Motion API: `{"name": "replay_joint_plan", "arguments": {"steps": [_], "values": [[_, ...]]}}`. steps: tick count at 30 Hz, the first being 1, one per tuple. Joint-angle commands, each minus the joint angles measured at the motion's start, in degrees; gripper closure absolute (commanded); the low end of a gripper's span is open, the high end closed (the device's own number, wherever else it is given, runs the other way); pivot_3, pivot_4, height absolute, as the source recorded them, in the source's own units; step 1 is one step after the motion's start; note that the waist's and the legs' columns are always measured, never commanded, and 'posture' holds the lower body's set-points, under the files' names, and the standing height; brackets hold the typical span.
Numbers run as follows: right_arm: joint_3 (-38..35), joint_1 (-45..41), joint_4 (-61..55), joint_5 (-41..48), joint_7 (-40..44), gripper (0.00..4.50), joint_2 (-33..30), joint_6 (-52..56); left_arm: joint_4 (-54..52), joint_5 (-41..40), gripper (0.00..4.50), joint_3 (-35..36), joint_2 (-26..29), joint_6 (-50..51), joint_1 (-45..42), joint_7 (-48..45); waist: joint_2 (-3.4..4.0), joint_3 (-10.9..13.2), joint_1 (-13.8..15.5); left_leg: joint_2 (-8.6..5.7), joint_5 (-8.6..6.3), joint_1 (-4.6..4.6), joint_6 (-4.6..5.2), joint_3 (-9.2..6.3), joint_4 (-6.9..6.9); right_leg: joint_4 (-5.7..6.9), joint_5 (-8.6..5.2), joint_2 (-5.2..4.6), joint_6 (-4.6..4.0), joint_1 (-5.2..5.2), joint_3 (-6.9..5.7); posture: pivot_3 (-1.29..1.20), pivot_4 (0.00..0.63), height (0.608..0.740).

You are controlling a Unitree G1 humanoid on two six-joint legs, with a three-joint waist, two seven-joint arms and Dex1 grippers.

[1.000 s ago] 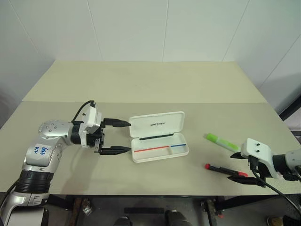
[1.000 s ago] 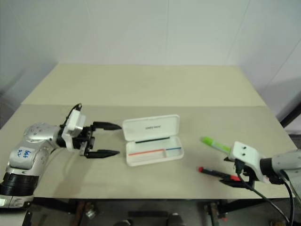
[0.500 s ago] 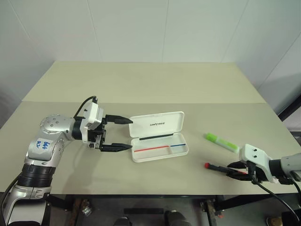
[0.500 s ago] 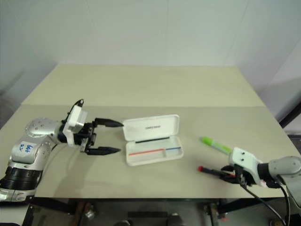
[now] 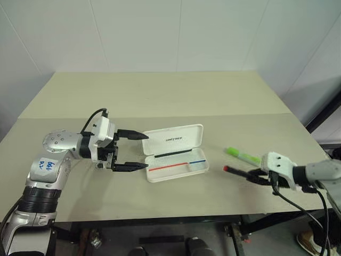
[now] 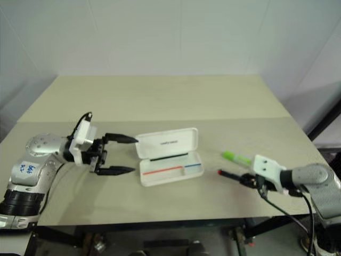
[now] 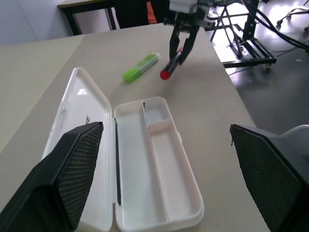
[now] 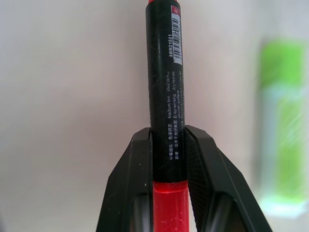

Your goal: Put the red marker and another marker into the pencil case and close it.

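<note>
The right claw (image 5: 259, 176) is clamped on the red marker (image 5: 240, 174), holding it just above the desk (image 5: 170, 101) with its red tip toward the pencil case (image 5: 175, 152). The lime-green highlighter (image 5: 241, 156) lies on the desk just beside it. The left claw (image 5: 139, 151) hangs spread wide at the open case's left end.

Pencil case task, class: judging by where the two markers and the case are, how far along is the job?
Done: the pencil case lies open, tray empty. In hand: the right gripper is shut on the red marker. Left: case it, add the green highlighter from the table, close the lid. The left gripper waits open.
</note>
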Motion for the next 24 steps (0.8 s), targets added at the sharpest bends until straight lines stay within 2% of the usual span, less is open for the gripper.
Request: {"name": "replay_joint_plan", "arguments": {"steps": [1, 3, 4, 11, 24], "values": [[1.57, -5.44, 0.53, -0.43, 2.54, 3.88, -0.56, -2.93, 0.3, 0.3, 0.0, 2.6, 1.13, -1.65, 0.74, 0.63, 0.0, 0.0, 0.23, 0.01, -0.01, -0.04, 0.01, 0.0, -0.08, 0.0, -0.04, -0.01, 0.01, -0.06, -0.01, 0.0, 0.15, 0.74], [3.37, -9.5, 1.25, -1.0, 3.71, 3.88, -0.03, -4.23, 0.62, 0.56, 0.0, 3.15, 1.42, -2.19, 1.35, 0.82, 0.01, 0.0, 0.37, 0.02, -0.02, -0.14, 0.01, 0.0, -0.28, 0.08, -0.01, -0.05, 0.24, -0.31, -0.03, 0.0, 0.15, 0.74], [4.33, -11.53, 1.73, -1.32, 4.19, 3.88, 0.37, -4.66, 0.64, 0.66, 0.0, 3.37, 1.59, -2.29, 1.64, 0.95, 0.01, 0.01, 0.43, -0.01, -0.04, -0.25, -0.01, 0.0, -0.32, 0.29, 0.21, -0.1, 0.83, -0.53, -0.04, 0.0, 0.15, 0.74], [11.82, -24.81, 7.6, -5.13, 6.88, 3.88, 6.44, -10.19, 0.34, 0.92, 0.0, 5.3, 2.46, -2.51, 4.11, 2.19, 0.06, 0.03, 0.18, 0.05, -0.14, -0.2, -0.07, -0.03, -0.67, 0.6, 0.03, -0.09, 0.68, -0.79, -0.16, 0.0, 0.15, 0.74], [19.7, -35.05, 15.57, -10.87, 6.61, 3.88, 19.4, -15.53, -3.57, 0.0, 0.0, 8.03, 3.73, -0.97, 8.58, 4.95, 0.07, 0.04, 0.22, 0.03, -0.13, -0.2, -0.08, -0.08, -0.66, 0.68, 0.01, -0.11, 0.65, -0.78, -0.2, 0.0, 0.15, 0.74]]}}
